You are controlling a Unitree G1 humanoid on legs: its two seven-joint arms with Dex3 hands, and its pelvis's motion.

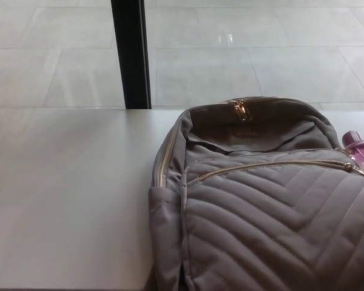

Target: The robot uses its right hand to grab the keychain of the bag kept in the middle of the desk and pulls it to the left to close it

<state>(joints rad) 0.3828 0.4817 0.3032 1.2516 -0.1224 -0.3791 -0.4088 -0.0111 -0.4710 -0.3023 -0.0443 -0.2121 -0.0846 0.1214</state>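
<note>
Neither of our hands shows, so we cannot tell how their fingers stand. The grey bag (261, 212) fills the lower right of the frame on the white desk (67, 200). What we take for a pink bottle (359, 147) sits at the right edge, by the right end of the gold zipper (273, 163). The zipper's long axis runs left across the bag. We judge the right hand the nearer.

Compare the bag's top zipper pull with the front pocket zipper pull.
The top zipper pull sits at the middle of the bag's upper edge; the front pocket zipper pull sits far right, beside the pink bottle. The top one hangs upright; the front pocket one lies slanted along its track. Both are gold-coloured.
</note>
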